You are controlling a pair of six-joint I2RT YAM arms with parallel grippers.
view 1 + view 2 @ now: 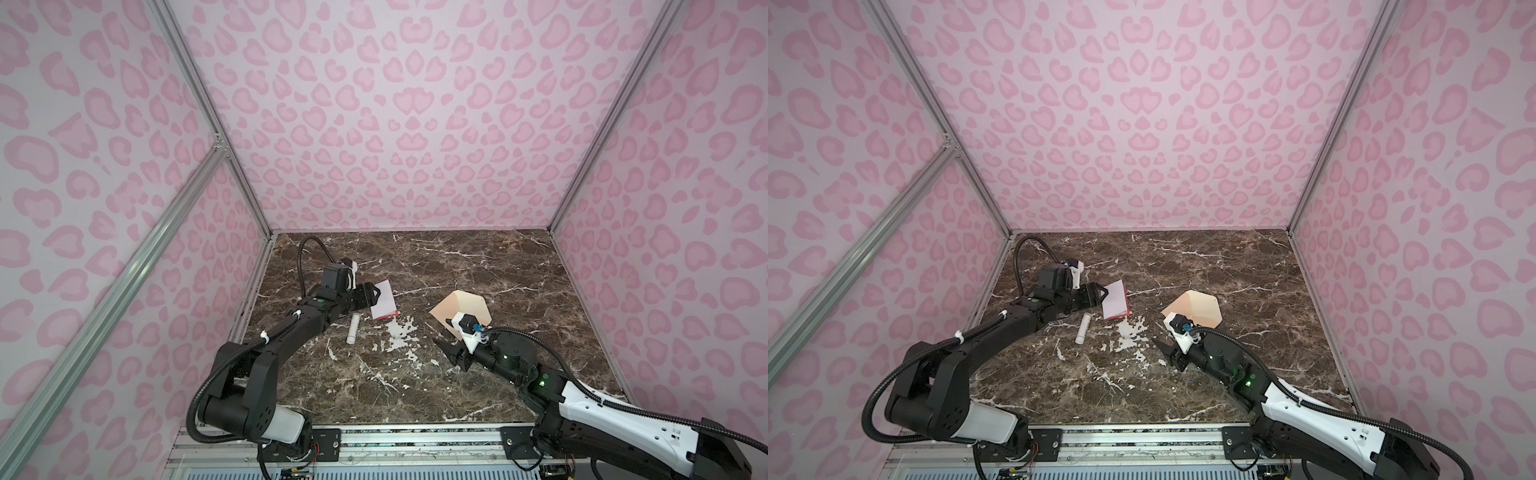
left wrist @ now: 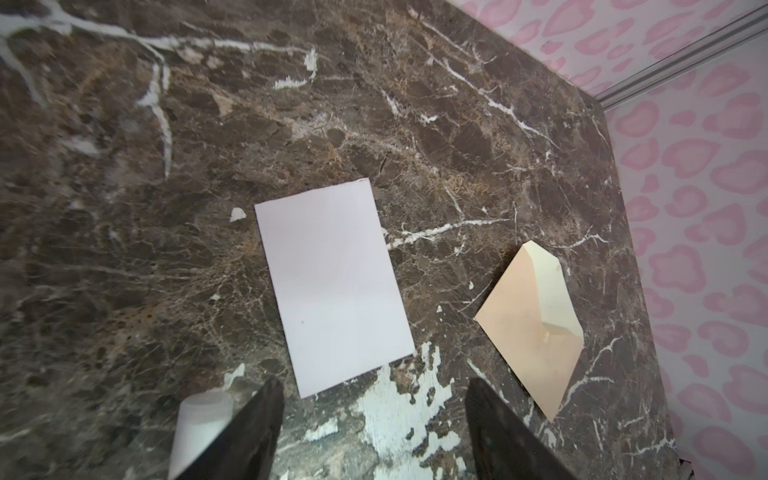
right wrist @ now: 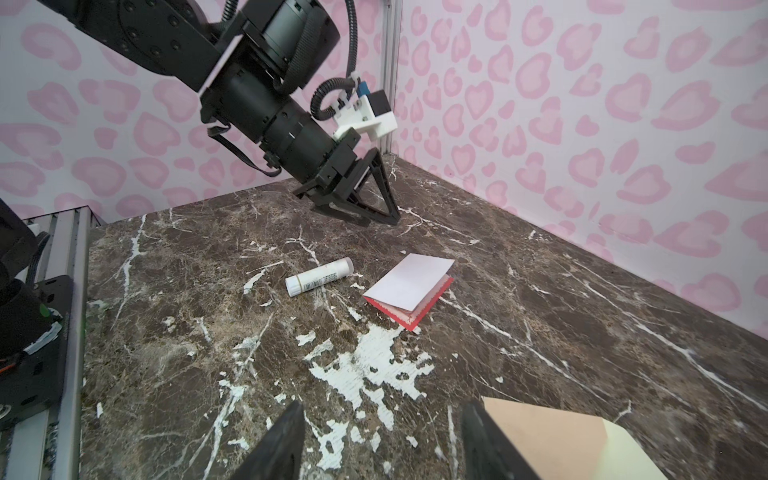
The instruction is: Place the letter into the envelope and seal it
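The letter (image 1: 384, 300) (image 1: 1115, 300) lies folded on the marble at left centre, white face up (image 2: 332, 286), with its red-bordered leaf showing beneath (image 3: 409, 289). My left gripper (image 1: 374, 296) (image 1: 1100, 293) (image 2: 374, 386) hovers at the letter's left edge, open, nothing between its fingers; the right wrist view shows it raised off the table (image 3: 380, 218). The peach-tan envelope (image 1: 461, 309) (image 1: 1196, 309) (image 2: 532, 324) (image 3: 552, 436) lies at right centre, its flap open and its cream lining showing. My right gripper (image 1: 446, 351) (image 1: 1160, 347) (image 3: 382, 409) is open just in front of it, empty.
A white glue stick (image 1: 353, 328) (image 1: 1082, 329) (image 3: 319, 276) lies on its side in front of the letter, beside my left arm. The brown marble table (image 1: 457, 257) is boxed in by pink patterned walls on three sides. In both top views my right wrist camera hides the envelope's near corner.
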